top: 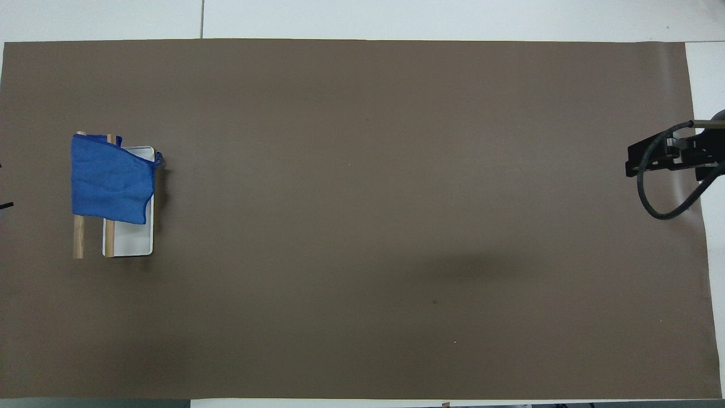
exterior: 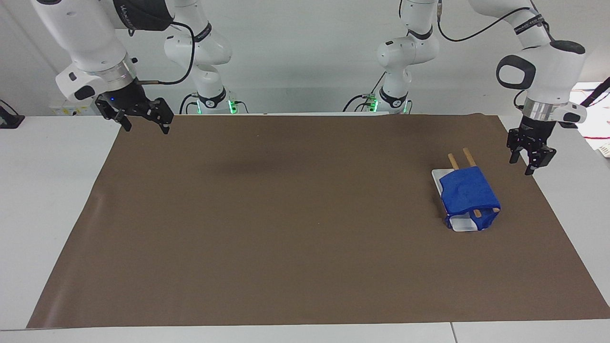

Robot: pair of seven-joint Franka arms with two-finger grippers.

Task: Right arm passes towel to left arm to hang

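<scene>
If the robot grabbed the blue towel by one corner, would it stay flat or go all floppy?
Probably floppy: the towel already sags over the two wooden rods and hangs down their sides. It looks light and soft, so it would likely dangle. It might also snag on the rods.

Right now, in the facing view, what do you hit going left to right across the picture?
right pincer, open, over the mat's corner → bare brown mat → white tray → blue towel draped on the two wooden rods → left pincer, open, off the towel.
</scene>
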